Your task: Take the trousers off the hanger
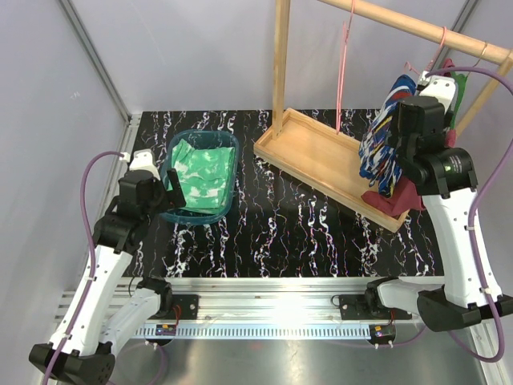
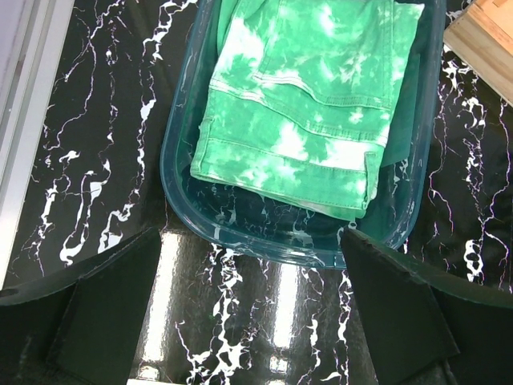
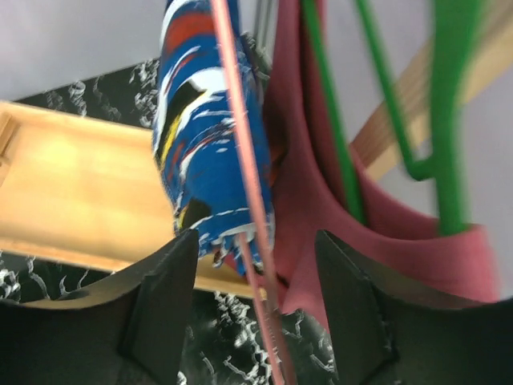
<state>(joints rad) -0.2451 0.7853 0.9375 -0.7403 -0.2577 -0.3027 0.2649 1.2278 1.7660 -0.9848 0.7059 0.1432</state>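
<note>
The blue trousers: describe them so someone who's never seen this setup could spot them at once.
Find the wooden rack on the table's right side and follow its top rail rightward. The blue trousers hang there on a pink hanger, beside a maroon tank top. They alone are blue with red, white and yellow patches.

Where things lie

On the desk, a basin at the left holds the folded trousers. To its right stands a rack. The hanging trousers and a tank top hang side by side at the rack's right end.
</note>
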